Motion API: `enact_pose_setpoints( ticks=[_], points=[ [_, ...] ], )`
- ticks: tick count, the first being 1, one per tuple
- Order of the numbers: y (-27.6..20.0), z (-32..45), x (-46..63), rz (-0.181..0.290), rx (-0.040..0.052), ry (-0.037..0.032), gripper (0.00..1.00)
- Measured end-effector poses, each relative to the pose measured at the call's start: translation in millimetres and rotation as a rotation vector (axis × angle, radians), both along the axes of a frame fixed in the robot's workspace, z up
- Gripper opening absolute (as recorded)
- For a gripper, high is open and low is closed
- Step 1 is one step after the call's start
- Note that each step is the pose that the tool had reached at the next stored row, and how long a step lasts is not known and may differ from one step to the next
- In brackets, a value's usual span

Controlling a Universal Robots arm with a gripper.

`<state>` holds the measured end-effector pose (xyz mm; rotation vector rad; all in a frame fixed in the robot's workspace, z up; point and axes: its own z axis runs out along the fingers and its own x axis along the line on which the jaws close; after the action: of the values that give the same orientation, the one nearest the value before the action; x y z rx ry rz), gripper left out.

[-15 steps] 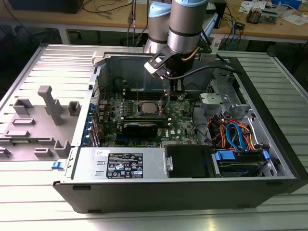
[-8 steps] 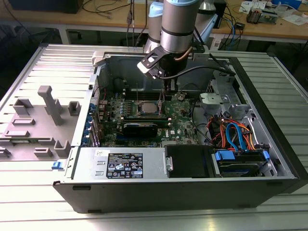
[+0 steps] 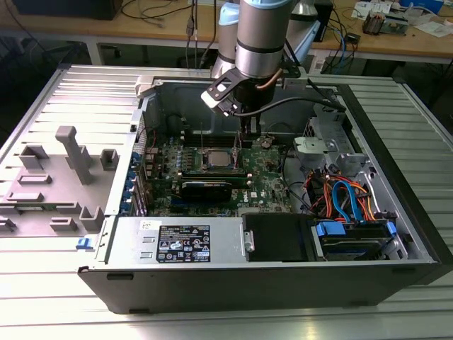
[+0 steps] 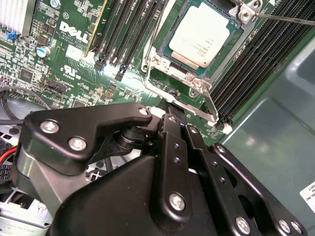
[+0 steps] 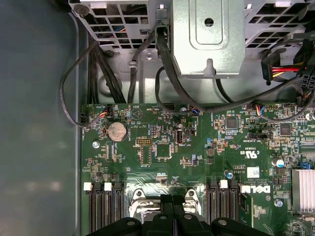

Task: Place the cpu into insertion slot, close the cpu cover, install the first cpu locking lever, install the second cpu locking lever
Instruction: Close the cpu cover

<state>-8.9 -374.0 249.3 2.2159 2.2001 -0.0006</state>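
- Gripper (image 4: pixel 170 106) fingers pressed together, no gap seen in both wrist views (image 5: pixel 173 198); can't tell if anything is pinched between them.
- Tips sit at the edge of the cover (image 4: pixel 179 73), touching or just above its silver frame.
- Exterior view: gripper (image 3: pixel 244 137) points down into the open case (image 3: pixel 297 280), just beside the slot (image 3: pixel 204 159).
- Cpu (image 4: pixel 202 37) lies flat in the slot, silver top fully exposed; cover stands open beside it.
- Thin levers stand up from the socket, unlatched.
- Black memory slots (image 4: pixel 133 29) flank the socket on both sides of the green board (image 5: pixel 162 147).
- Grey fixture (image 3: pixel 71 163) lies on the table at the exterior view's left, well apart.
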Motion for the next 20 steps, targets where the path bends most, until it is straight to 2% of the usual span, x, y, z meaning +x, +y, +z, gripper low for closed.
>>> enact_pose_setpoints(
  ticks=[10,18,20],
  points=[
    [0.0,-0.8,-5.4,0.0,0.0001,-0.0024,0.11],
    [0.0,-3.2,-20.9,0.0,0.0002,-0.006,0.11],
    [0.0,-6.1,-30.2,0.0,0.0002,-0.0077,0.11]
  ],
)
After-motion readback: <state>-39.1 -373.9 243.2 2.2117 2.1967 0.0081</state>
